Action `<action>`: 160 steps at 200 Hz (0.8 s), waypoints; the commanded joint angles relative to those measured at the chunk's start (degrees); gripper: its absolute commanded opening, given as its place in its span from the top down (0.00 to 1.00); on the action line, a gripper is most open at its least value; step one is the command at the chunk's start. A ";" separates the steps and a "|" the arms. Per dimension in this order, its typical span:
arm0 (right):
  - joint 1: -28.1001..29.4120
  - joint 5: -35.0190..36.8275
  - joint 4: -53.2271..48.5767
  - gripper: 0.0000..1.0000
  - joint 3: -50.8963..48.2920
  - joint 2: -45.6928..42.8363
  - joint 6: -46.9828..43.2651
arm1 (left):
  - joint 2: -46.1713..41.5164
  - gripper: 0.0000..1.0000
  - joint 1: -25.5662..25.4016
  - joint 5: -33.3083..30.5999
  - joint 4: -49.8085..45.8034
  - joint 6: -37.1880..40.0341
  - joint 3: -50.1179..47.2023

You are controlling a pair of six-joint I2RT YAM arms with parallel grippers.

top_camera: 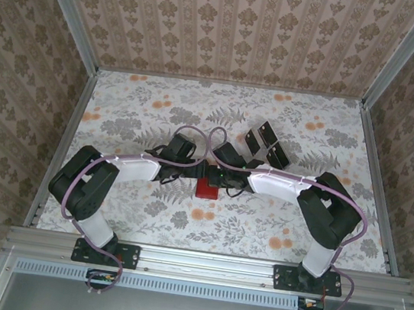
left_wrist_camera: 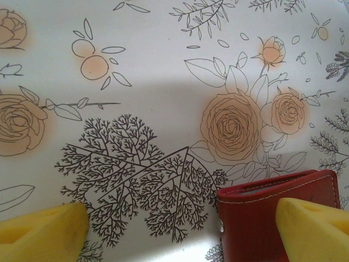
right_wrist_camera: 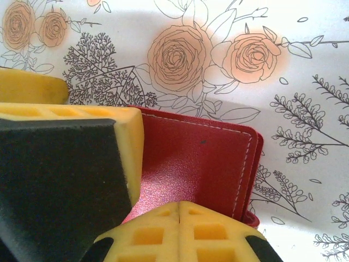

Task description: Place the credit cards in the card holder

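— Where's the card holder (top_camera: 206, 189)?
— Red, lying on the floral tabletop (top_camera: 136, 106). The left tool (left_wrist_camera: 181, 218) is spread wide, one yellow finger (left_wrist_camera: 313, 224) over the holder's corner.
— And the right tool (right_wrist_camera: 136, 204)?
— At the holder's edge, its fingers nearly shut. Clamped or not, cannot tell.
— The credit cards (top_camera: 266, 144)?
— Dark cluster beyond the holder, rightward, apart from it.

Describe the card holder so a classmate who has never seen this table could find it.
Start at the floral table, at its middle where the two arms meet. The card holder lies just there. It is the only red thing; the credit cards behind it are black.
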 commanded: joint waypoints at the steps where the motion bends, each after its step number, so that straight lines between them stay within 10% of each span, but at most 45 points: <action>1: 0.70 0.43 -0.94 1.00 1.12 1.66 -0.49 | 3.03 0.09 -0.26 2.39 1.63 -0.90 -1.69; 160: 1.78 0.84 -0.21 1.00 3.84 3.75 1.03 | 4.40 0.12 -0.35 3.73 4.36 -2.48 -3.18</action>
